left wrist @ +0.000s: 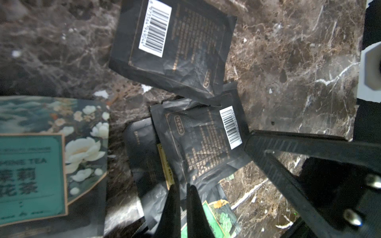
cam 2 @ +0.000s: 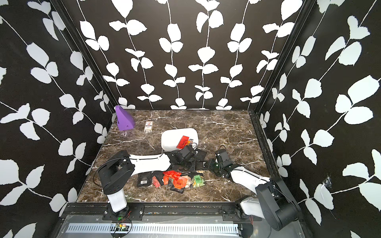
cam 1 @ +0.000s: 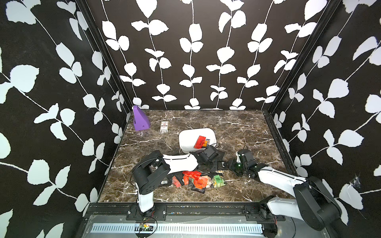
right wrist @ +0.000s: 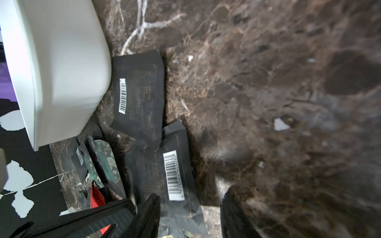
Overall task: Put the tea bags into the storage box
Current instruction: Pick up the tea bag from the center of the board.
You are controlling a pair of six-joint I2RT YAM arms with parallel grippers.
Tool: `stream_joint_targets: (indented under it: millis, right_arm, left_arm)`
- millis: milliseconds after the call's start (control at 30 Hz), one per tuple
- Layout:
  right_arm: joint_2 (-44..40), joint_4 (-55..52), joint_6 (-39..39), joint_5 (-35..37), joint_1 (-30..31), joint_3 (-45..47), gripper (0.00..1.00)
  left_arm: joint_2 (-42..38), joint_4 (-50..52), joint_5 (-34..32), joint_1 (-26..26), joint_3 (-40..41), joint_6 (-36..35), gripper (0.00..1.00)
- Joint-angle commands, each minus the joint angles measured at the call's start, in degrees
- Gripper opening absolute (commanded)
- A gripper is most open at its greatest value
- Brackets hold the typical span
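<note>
The tea bags (cam 1: 198, 181) lie mostly in an overlapping heap by the middle of the counter's (cam 1: 247, 127) near edge, and a few black ones are strewn between the heap and the storage box (cam 1: 188, 137). The box stands about mid-counter and already holds a red sachet (cam 1: 200, 142) and at least one more beside it. The sachets look thin, light and crinkly, with a foil skin that is likely slippery, so they should flop rather than hold shape and slide over each other. A free edge or corner, away from any overlap, is the place to pinch, or a neighbour may ride along. The left end effector (left wrist: 183, 187) is pressed together, and in the left wrist view its tips appear to nip the edge of a black barcode sachet (left wrist: 198, 148) that overlaps others. The left arm reaches from the near-left corner with its elbow raised, forearm stretched toward mid-counter and wrist tipped down just in front of the box's near wall. The right end effector (right wrist: 192, 193) is spread, its jaws either side of a flat black sachet (right wrist: 173, 173); whether this is the same one I cannot tell. The right arm comes in low from the near-right corner, so the two end effectors are close together. A stray black sachet (right wrist: 138, 99) touches the box's outer wall.
</note>
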State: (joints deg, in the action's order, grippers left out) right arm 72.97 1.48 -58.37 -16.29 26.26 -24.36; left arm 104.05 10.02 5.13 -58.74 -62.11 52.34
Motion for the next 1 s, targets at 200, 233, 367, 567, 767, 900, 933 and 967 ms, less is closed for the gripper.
stream_joint_targets:
  millis: [200,233,367,567,767,900,933,967]
  right_arm:
    - [2.2,2.0,-1.8,2.6,0.6,2.8,0.39]
    - [2.5,2.3,-1.9,2.6,0.7,2.9,0.39]
    - [3.8,3.3,-2.1,2.6,0.8,2.7,0.38]
    - [4.5,3.7,-2.1,2.8,1.2,2.5,0.30]
    - [4.5,3.8,-2.1,3.1,1.4,2.6,0.20]
    - [4.1,3.2,-1.9,3.2,1.5,2.2,0.09]
    - [3.9,2.7,-1.8,3.2,1.6,1.9,0.05]
    - [3.7,2.3,-1.6,3.3,1.7,1.5,0.02]
  left_arm:
    - [1.1,1.7,0.4,-0.2,0.3,0.0,0.07]
    - [1.2,1.8,0.5,-0.2,0.4,0.0,0.07]
    - [1.5,1.9,0.4,-0.2,0.4,0.1,0.07]
    - [1.7,2.2,0.3,-0.2,0.5,0.0,0.07]
    - [1.6,2.5,0.4,-0.2,0.5,-0.1,0.07]
    - [1.3,3.2,0.9,-0.2,0.0,-0.2,0.07]
    - [1.1,3.6,1.1,-0.1,-0.2,-0.3,0.07]
    - [0.7,3.9,1.1,-0.1,-0.5,-0.5,0.07]
